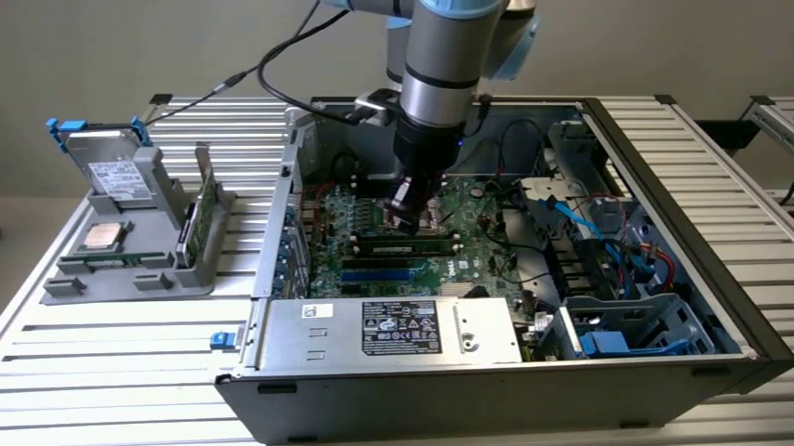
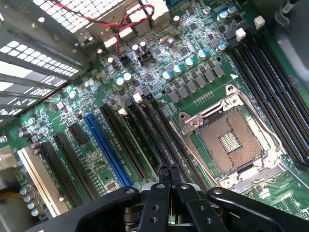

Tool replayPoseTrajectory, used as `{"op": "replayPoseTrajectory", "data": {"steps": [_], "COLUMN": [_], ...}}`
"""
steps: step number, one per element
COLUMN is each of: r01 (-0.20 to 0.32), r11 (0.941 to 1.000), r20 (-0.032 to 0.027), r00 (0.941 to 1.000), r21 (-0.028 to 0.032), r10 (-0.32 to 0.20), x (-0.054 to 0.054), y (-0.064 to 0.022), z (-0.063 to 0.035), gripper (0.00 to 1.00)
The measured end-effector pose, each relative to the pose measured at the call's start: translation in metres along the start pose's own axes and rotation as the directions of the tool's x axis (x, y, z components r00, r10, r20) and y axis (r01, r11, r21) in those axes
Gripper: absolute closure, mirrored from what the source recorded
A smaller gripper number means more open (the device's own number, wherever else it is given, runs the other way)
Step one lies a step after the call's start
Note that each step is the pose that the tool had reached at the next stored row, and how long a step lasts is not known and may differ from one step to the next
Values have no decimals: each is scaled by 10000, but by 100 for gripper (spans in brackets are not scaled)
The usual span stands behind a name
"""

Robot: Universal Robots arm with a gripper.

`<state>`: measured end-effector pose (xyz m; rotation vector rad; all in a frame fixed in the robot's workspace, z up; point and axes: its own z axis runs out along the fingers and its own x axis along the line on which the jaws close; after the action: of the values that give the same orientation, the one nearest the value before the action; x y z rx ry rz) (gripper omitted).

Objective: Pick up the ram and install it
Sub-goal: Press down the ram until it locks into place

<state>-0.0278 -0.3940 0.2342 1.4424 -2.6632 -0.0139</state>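
Note:
The ram [image 1: 403,247] is a long green stick with dark chips. It stands edge-up in a black motherboard slot inside the open computer case [image 1: 745,307]. My gripper [image 1: 407,223] hangs just above the stick, near its middle, pointing down at the board. In the wrist view the two black fingers [image 2: 163,180] are pressed together with nothing between them, so the gripper [image 2: 169,168] is shut. They sit over the row of dark slots, where the ram's thin top edge [image 2: 150,133] runs toward the fingertips. Whether the tips touch the stick I cannot tell.
The empty processor socket [image 2: 231,141] lies beside the slots, with more black slots [image 2: 270,82] beyond it. A grey holder [image 1: 112,265] at the exterior view's left carries a square silver chip [image 1: 104,237] and an upright green card [image 1: 193,228]. The power supply [image 1: 390,327] lines the near side, and cables [image 1: 620,232] fill the exterior view's right.

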Motion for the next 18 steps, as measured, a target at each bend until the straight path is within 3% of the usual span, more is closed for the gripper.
{"op": "replayPoseTrajectory", "data": {"steps": [5,9,15,18], "r01": [-740,-1337,-2208,-2654], "r11": [9972,9910,9752,9639], "r20": [60,105,163,185], "r00": [9972,9910,9751,9639], "r21": [-48,-92,-163,-208], "r10": [740,1338,2210,2658], "x": [-2,-3,-5,-5], "y": [-1,-2,-3,-4], "z": [17,31,51,58], "gripper": [90,90,90,90]}}
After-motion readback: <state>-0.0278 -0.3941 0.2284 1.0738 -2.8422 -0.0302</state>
